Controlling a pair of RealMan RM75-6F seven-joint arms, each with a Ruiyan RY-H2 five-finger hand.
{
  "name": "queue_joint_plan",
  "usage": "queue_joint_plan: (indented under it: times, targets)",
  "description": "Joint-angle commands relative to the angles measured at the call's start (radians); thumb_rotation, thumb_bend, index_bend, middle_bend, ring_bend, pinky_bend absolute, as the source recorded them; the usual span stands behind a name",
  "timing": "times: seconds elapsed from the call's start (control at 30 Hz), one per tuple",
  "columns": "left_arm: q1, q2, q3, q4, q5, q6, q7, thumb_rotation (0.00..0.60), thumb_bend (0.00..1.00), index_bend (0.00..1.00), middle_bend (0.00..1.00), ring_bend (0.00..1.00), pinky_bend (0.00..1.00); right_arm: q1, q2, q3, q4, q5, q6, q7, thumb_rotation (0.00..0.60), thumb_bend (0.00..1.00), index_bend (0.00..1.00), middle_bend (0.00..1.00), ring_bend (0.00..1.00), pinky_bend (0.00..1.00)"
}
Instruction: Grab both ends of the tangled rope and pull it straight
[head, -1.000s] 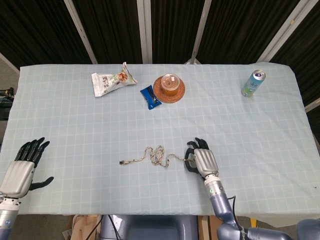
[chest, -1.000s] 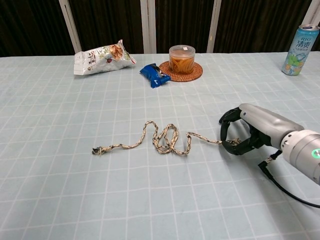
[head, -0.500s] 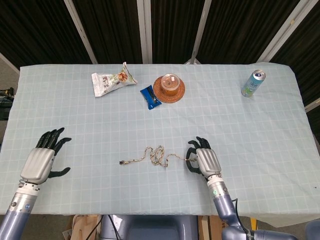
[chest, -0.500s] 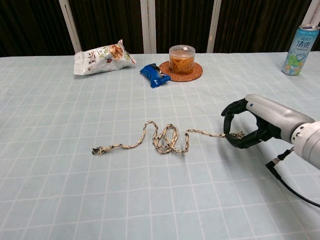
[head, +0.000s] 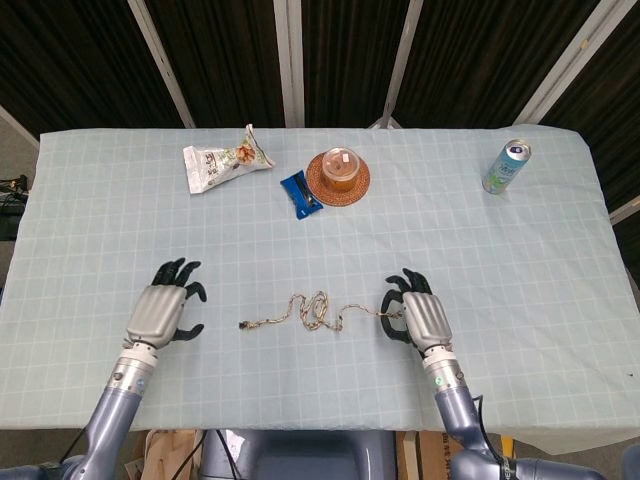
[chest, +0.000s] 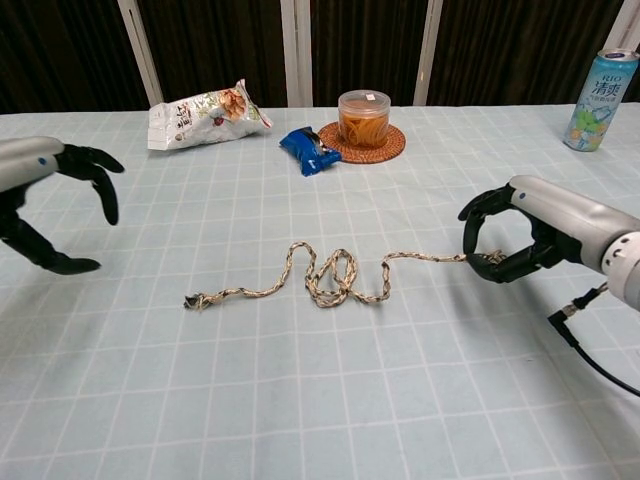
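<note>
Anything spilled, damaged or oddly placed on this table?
Nothing stands out. The rope is bunched mid-table as the task expects; the can and jar stand upright, and the snack bag lies flat.

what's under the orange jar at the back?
The jar stands on a round woven coaster, whose rim shows all around it. The coaster's middle is covered by the jar. A blue packet lies beside its left edge.
</note>
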Motion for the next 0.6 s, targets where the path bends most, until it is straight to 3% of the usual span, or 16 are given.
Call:
queue_joint_plan:
  times: [0.03, 0.23, 0.6]
  targets:
    - [-0.050, -0.090, -0.009, 0.043, -0.073, 0.011, 0.070, 0.600, 0.28, 0.47, 0.10, 0.00, 0.00, -0.001, 0.005, 0.000, 0.002, 0.001, -0.001, 0.005, 0.600, 0.47, 0.59, 0.24, 0.00, 0.00]
    - [-0.090, -0.187, -0.018, 0.081, -0.145, 0.030, 0.107, 0.600, 0.33, 0.47, 0.10, 0.00, 0.00, -0.003, 0.014, 0.001, 0.008, 0.004, -0.004, 0.020, 0.600, 0.47, 0.59, 0.24, 0.00, 0.00]
    - [-0.128, -0.287, -0.025, 0.140, -0.215, 0.046, 0.105, 0.600, 0.40, 0.48, 0.10, 0.00, 0.00, -0.004, 0.032, 0.005, 0.005, 0.009, -0.004, 0.028, 0.600, 0.47, 0.59, 0.24, 0.00, 0.00]
